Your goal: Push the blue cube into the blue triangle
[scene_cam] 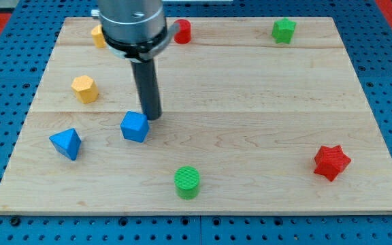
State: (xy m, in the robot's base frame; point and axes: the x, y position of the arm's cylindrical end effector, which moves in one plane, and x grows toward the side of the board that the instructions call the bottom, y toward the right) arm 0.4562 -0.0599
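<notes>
Tip: my tip touches the blue cube at its upper right.
Triangle: blue triangle left of the cube, apart.
Jaws: none, only a rod.

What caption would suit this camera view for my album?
My tip sits at the blue cube's upper right, with the blue triangle waiting to the view's left.

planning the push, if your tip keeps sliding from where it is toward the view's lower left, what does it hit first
Most likely the blue cube: my tip sits just off its upper right corner, touching or nearly so. Beyond it on that line lies the blue triangle, with bare board between them. Depth is hard to judge from this one view.
</notes>
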